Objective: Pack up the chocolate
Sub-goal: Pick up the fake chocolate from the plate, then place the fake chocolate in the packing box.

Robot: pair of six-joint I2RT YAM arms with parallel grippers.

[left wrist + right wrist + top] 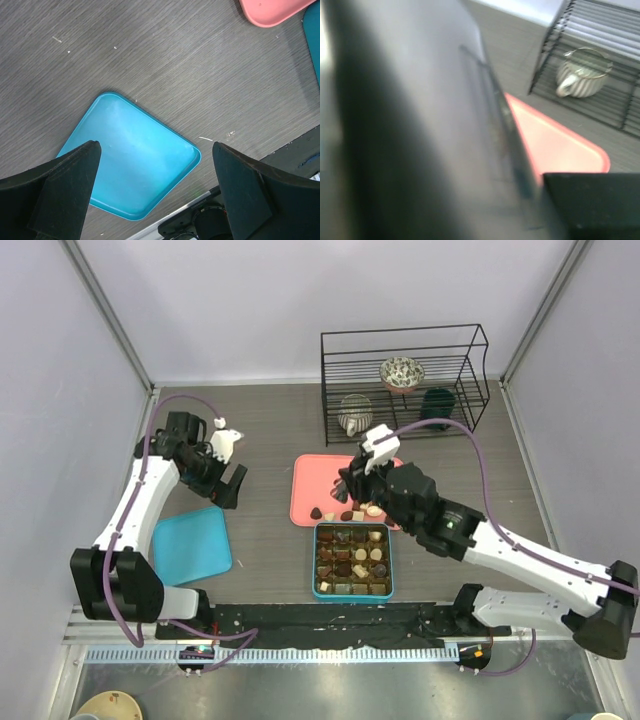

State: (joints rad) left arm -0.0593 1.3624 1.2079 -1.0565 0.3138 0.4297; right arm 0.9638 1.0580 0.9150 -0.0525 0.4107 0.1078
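The right tool [350, 485] hangs high over the near part of the pink tray [312, 472] with its jaws partly drawn together. Whether a piece sits between them cannot be told: the overhead view hides the tips and the wrist view is a blur. Just in front of it a short row of loose chocolate [347, 515] lies along the tray's near edge, dark, mid-brown and cream pieces close beside one another. More pieces sit in the compartments of the teal box [317, 562], which stands on the bench [260, 440] just beside that edge. The step in hand looks like picking up one piece. To do it well, the jaws should straddle a single piece squarely, clear of its neighbours, then close gently and lift straight. The piece should be let go only once it is low over a free compartment. The left tool [156, 146] hovers with jaws wide, holding nothing, above a blue tray [135, 170], well apart from the pink one.
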